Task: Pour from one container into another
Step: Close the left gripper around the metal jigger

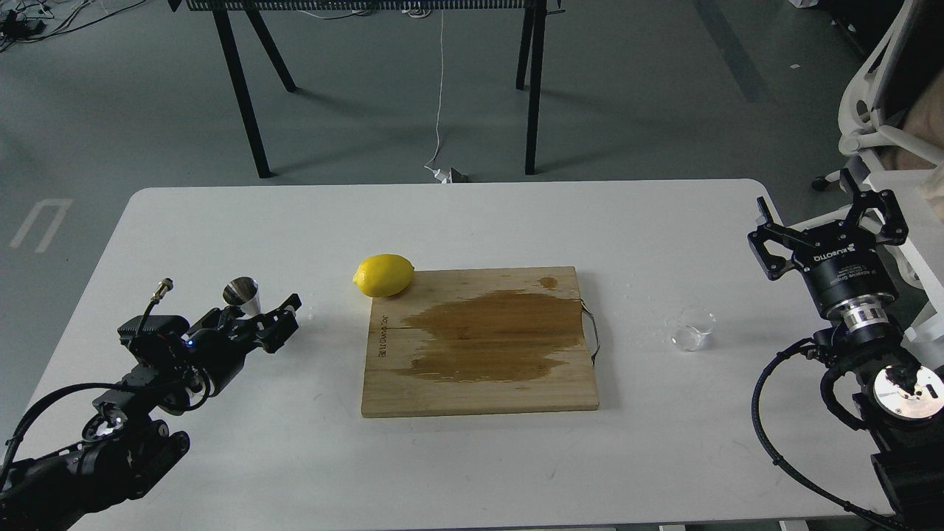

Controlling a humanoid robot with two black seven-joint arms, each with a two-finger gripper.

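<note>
Left tool (276, 318) open around jigger (243, 296); right tool (826, 221) wide, beyond glass cup (693, 328).

- The cutting board (479, 343) lies on the middle of the surface (457, 221).
- The lemon (383, 275) sits at the board's far left corner, partly on the board.
- The jigger (242, 295) stands upright on the surface, well to the left of the board and lemon.
- The left hand's open fingers are on either side of the jigger; whether they touch cannot be told.
- The glass cup (693, 328) stands on the surface to the right of the board, near its handle (592, 332).
- The right hand (830, 221) hangs at the surface's right edge, behind and to the right of the cup, well apart from it.
</note>
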